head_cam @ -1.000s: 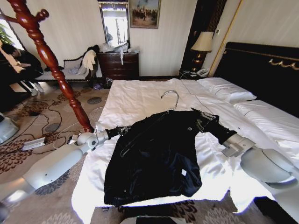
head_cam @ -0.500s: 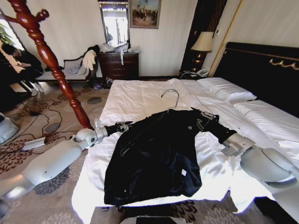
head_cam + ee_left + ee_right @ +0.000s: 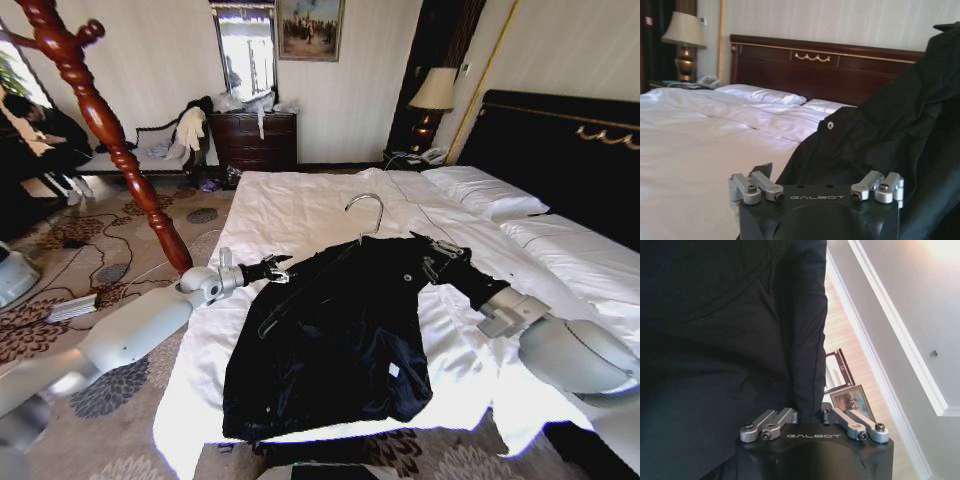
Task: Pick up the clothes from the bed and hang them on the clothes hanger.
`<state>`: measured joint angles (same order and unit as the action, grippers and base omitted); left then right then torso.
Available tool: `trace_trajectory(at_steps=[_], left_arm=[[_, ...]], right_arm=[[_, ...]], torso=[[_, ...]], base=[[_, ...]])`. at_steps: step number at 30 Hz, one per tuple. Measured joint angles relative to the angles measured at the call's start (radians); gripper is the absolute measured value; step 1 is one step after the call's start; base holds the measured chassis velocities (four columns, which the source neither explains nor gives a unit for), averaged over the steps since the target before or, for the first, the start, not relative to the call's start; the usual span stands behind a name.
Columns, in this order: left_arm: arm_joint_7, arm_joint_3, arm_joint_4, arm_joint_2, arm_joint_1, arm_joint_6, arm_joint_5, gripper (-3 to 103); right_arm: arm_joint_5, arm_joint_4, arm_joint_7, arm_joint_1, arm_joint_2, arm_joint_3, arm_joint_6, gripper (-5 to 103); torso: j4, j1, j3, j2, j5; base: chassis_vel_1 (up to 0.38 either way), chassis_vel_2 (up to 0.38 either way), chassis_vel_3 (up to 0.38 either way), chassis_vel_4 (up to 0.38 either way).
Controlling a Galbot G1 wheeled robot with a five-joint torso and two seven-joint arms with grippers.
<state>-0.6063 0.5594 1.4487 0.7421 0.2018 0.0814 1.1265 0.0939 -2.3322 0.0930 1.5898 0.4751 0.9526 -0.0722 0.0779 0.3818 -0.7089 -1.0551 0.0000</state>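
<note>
Black jacket (image 3: 340, 335) held up in front of the white bed (image 3: 300, 205), hanger hook (image 3: 366, 212) poking out at the far collar. Left gripper (image 3: 276, 268) open beside the left shoulder; right gripper (image 3: 447, 258) pinching the right shoulder.

the jacket (image 3: 340, 330) is black with a faint sheen, dotted with silver snaps and carrying a small white tag, and the hanger hook (image 3: 366, 212) above its collar is silver. the bed (image 3: 300, 205) is all white, sheets and pillows alike, against a black headboard (image 3: 560, 150) with a gold scroll ornament. the coat stand (image 3: 100, 120) is red-brown wood, the carpet (image 3: 60, 270) beige with dark floral motifs, and the arms grey with black grippers.
</note>
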Motion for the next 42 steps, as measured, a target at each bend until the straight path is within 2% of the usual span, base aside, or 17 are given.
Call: trace_trajectory(at_steps=[2, 4, 5, 6, 7, 10, 14, 16, 17, 18, 20, 22, 23, 32, 42], left_arm=[[-0.014, 0.008, -0.005, 0.006, -0.006, 0.003, 0.0, 78], [-0.022, 0.013, -0.008, 0.01, -0.008, 0.003, 0.0, 78], [-0.031, 0.019, -0.011, 0.014, -0.013, 0.005, 0.0, 68], [-0.031, 0.019, -0.011, 0.014, -0.013, 0.005, 0.0, 68], [-0.037, 0.026, -0.015, 0.018, -0.017, 0.006, 0.001, 62], [-0.049, 0.038, -0.024, 0.025, -0.023, 0.008, 0.0, 57], [-0.059, 0.054, -0.038, 0.038, -0.029, 0.01, -0.001, 35], [-0.059, 0.055, -0.038, 0.038, -0.029, 0.01, -0.001, 35], [-0.058, 0.056, -0.039, 0.038, -0.029, 0.01, 0.0, 24], [-0.058, 0.057, -0.039, 0.038, -0.029, 0.01, 0.001, 24], [-0.057, 0.057, -0.038, 0.037, -0.029, 0.01, 0.003, 14], [-0.056, 0.057, -0.037, 0.037, -0.028, 0.01, 0.004, 14], [-0.054, 0.057, -0.034, 0.037, -0.026, 0.01, 0.006, 3], [-0.015, 0.01, 0.002, 0.01, -0.003, 0.008, 0.035, 0], [0.028, -0.145, 0.163, -0.122, 0.089, 0.016, 0.122, 0]], right_arm=[[-0.002, -0.001, 0.0, 0.001, 0.0, 0.004, 0.0, 16], [-0.002, -0.001, 0.0, 0.003, -0.001, 0.006, 0.0, 16], [-0.004, -0.002, 0.0, 0.005, -0.001, 0.01, 0.0, 16], [-0.004, -0.002, 0.0, 0.005, -0.001, 0.01, 0.0, 16], [-0.006, -0.003, 0.0, 0.006, -0.001, 0.011, 0.0, 16], [-0.011, -0.005, -0.001, 0.006, -0.001, 0.014, 0.0, 16], [-0.016, -0.006, -0.002, 0.003, -0.001, 0.017, -0.002, 16], [-0.016, -0.006, -0.002, 0.003, -0.001, 0.018, -0.002, 16], [-0.016, -0.006, -0.002, 0.004, -0.001, 0.018, -0.002, 16], [-0.016, -0.006, -0.002, 0.005, -0.001, 0.018, -0.002, 16], [-0.016, -0.006, -0.002, 0.005, -0.001, 0.018, -0.002, 16], [-0.016, -0.006, -0.002, 0.005, 0.0, 0.018, -0.002, 16], [-0.016, -0.006, -0.003, 0.005, 0.0, 0.018, -0.002, 16], [-0.016, -0.005, -0.003, 0.009, 0.003, 0.019, -0.002, 16], [-0.018, 0.017, -0.01, -0.019, 0.003, -0.009, -0.005, 16]], torso=[[0.0001, 0.0, 0.0, 0.0, 0.0], [0.0, 0.0, 0.0, 0.0, 0.0], [0.0, 0.0, 0.0, 0.0, 0.0], [0.0, 0.0, 0.0, 0.0, 0.0], [0.0, 0.0, 0.0, 0.0, 0.0], [0.0, 0.0, 0.0, 0.0, 0.0], [0.0, 0.0, 0.0, 0.0, -0.0001], [0.0, 0.0, 0.0, 0.0, -0.0001], [0.0, 0.0, 0.0, 0.0, 0.0], [0.0, 0.0, 0.0, 0.0, 0.0], [0.0, 0.0, 0.0, 0.0, 0.0], [0.0, 0.0, 0.0, 0.0, 0.0], [0.0, 0.0, 0.0, 0.0, 0.0], [0.0001, 0.0, 0.0, 0.0, -0.0001], [-0.0002, 0.0, 0.0, 0.0, -0.0002]], base=[[0.0, 0.0, 0.0, 0.0], [0.0, 0.0, 0.0, 0.0], [0.0, 0.0, 0.0, 0.0], [0.0, 0.0, 0.0, 0.0], [0.0, 0.0, 0.0, 0.0], [0.0, 0.0, 0.0, 0.0], [0.0, 0.0, 0.0, 0.0], [0.0, 0.0, 0.0, 0.0], [0.0, 0.0, 0.0, 0.0], [0.0, 0.0, 0.0, 0.0], [0.0, 0.0, 0.0, 0.0], [0.0, 0.0, 0.0, 0.0], [0.0, 0.0, 0.0, 0.0], [0.0, 0.0, 0.0, 0.0], [0.0, 0.0, 0.0, 0.0]])
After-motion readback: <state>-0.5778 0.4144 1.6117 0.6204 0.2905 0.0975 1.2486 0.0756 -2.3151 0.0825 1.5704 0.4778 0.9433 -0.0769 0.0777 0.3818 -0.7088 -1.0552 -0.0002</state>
